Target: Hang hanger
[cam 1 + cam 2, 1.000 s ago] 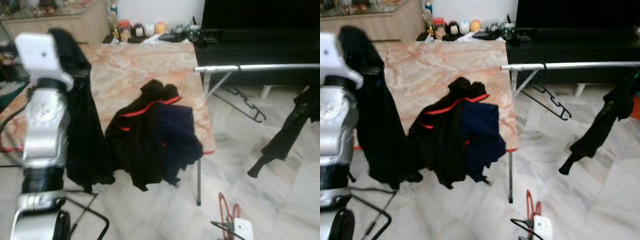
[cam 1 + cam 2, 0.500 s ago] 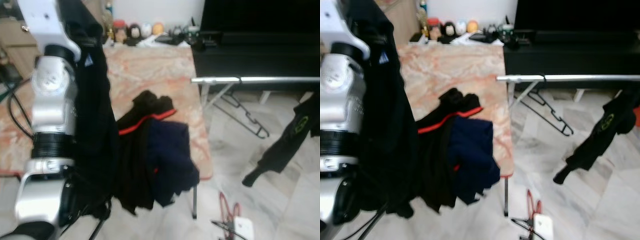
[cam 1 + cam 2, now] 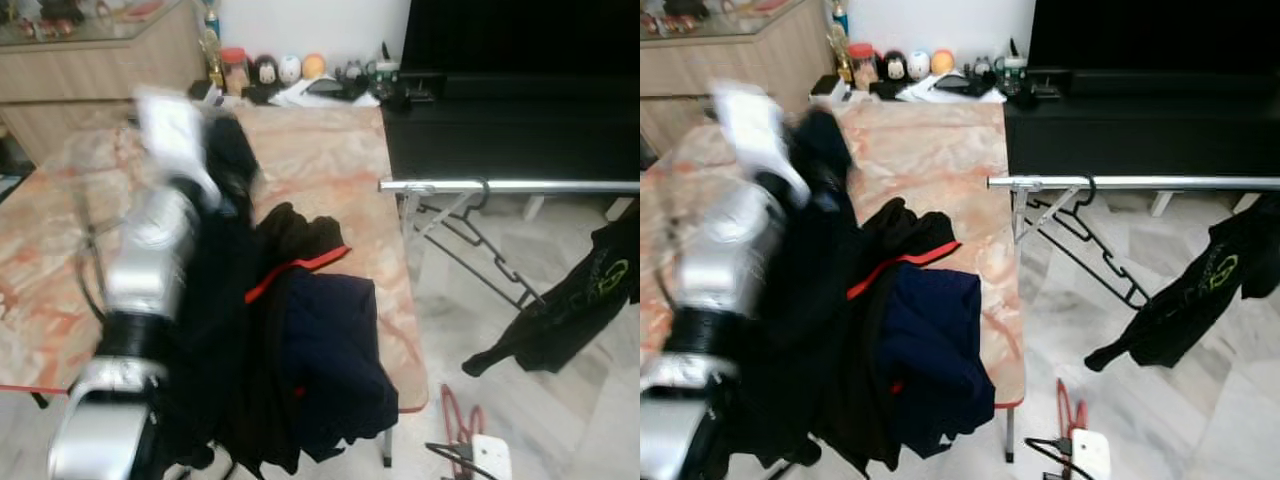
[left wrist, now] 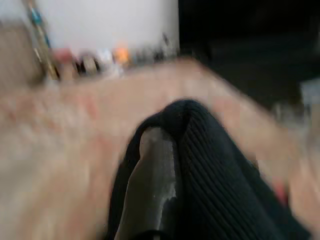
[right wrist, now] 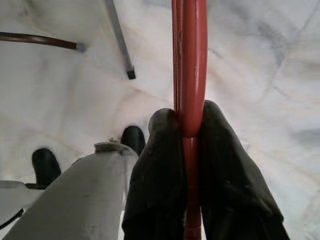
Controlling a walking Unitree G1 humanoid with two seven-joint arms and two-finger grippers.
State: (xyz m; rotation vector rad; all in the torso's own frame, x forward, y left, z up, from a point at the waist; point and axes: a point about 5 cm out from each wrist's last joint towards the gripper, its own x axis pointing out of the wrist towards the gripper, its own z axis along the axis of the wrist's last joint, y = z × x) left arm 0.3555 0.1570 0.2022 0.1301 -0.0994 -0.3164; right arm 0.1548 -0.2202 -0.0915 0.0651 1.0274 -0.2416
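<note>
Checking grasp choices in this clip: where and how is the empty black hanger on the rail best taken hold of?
A judgement: grip the black hanger on its neck just below the hook, coming from the robot's side of the metal rail. The hook loops over the rail and the thin frame hangs tilted beneath it, so the neck sits free. The right gripper is shut on a red hanger.

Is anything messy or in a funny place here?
Yes. A heap of dark clothes spills over the marble table's edge instead of hanging, and a black shirt droops crookedly from the metal rail.
</note>
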